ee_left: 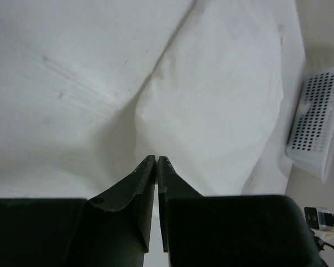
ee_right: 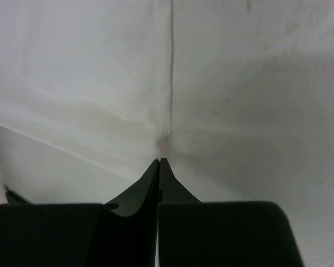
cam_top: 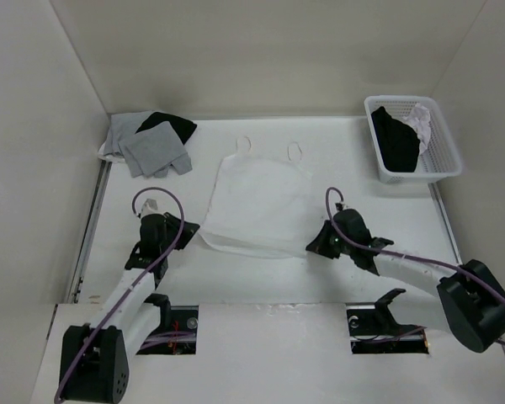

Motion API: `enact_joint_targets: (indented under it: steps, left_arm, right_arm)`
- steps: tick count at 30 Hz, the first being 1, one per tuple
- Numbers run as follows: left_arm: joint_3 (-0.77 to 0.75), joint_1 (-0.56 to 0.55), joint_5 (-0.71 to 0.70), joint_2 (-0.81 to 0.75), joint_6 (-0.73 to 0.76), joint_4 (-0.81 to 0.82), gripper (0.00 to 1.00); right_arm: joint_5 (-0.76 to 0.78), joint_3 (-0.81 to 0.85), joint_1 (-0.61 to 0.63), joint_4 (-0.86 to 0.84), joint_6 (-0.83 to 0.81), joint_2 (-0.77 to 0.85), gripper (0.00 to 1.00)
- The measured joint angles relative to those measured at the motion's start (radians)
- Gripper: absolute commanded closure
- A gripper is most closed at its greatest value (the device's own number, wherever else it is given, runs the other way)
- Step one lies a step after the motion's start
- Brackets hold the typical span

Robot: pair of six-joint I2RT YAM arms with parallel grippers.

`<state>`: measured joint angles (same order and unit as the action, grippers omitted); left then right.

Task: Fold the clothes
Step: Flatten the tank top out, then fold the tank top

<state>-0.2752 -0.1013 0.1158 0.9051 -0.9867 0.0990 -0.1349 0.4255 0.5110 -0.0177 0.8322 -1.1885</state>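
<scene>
The camisole (cam_top: 257, 206) was spread flat mid-worktop (cam_top: 387, 219), its near right corner pinched by the right gripper (ee_right: 159, 161). The jaws of the left gripper (ee_left: 157, 158) were almost closed (grip unclear). A secured left corner seemed needed before folding.

Camisole (cam_top: 257, 206): flat on the surface (cam_top: 379, 202), mid-way across, straps at its far end.
Garment pile (cam_top: 147, 139): behind and left of the camisole, in the back corner.
Basket (cam_top: 444, 156): behind and right of the camisole, cloths (cam_top: 396, 139) inside.
Left pincer (cam_top: 194, 229): at the camisole's near-left corner.
Right pincer (cam_top: 314, 244): at the camisole's near-right corner.
</scene>
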Motion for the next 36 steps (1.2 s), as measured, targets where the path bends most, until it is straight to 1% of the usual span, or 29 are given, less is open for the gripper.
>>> enact_joint_targets:
  steps: [2,4,8,11,13,16,19,22,26,29,33,36]
  left_arm:
    - [0.068,0.005,0.021,-0.069,0.005,-0.019,0.94]
    - [0.117,0.007,0.045,-0.163,0.009,-0.064,0.94]
    - [0.151,0.002,0.08,-0.388,0.009,-0.206,0.94]
    - [0.149,-0.028,0.081,-0.56,-0.002,-0.322,0.95]
    - [0.135,-0.067,0.072,-0.613,-0.012,-0.381,0.95]
    - [0.097,-0.121,0.038,-0.598,-0.023,-0.426,0.95]
    - [0.031,-0.142,-0.008,-0.492,-0.025,-0.394,0.94]
    - [-0.083,-0.149,-0.054,-0.254,-0.028,-0.25,0.95]
    - [-0.271,-0.155,-0.096,0.096,-0.044,-0.026,0.95]
    - [-0.44,-0.158,-0.114,0.348,-0.06,0.094,0.95]
    - [-0.692,-0.15,-0.125,0.651,-0.077,0.192,0.95]
    - [-0.859,-0.132,-0.124,0.833,-0.084,0.212,0.95]
  right_arm:
    - [0.012,-0.069,0.045,-0.024,0.024,0.019,1.0]
    - [0.032,-0.131,0.099,-0.038,0.055,0.087,1.0]
    - [0.082,-0.208,0.212,-0.003,0.126,0.309,0.99]
    - [0.131,-0.229,0.316,0.072,0.195,0.494,0.99]
    - [0.163,-0.229,0.373,0.126,0.232,0.587,0.99]
    - [0.204,-0.222,0.394,0.2,0.256,0.663,0.98]
    - [0.214,-0.186,0.325,0.245,0.23,0.629,0.98]
    - [0.201,-0.101,0.173,0.24,0.164,0.508,0.99]
    - [0.132,0.058,-0.036,0.173,0.069,0.292,0.99]
    - [0.076,0.208,-0.152,0.104,0.019,0.112,0.99]
    - [0.0,0.416,-0.256,0.025,-0.019,-0.131,0.99]
    - [-0.056,0.555,-0.32,-0.012,-0.032,-0.296,0.99]
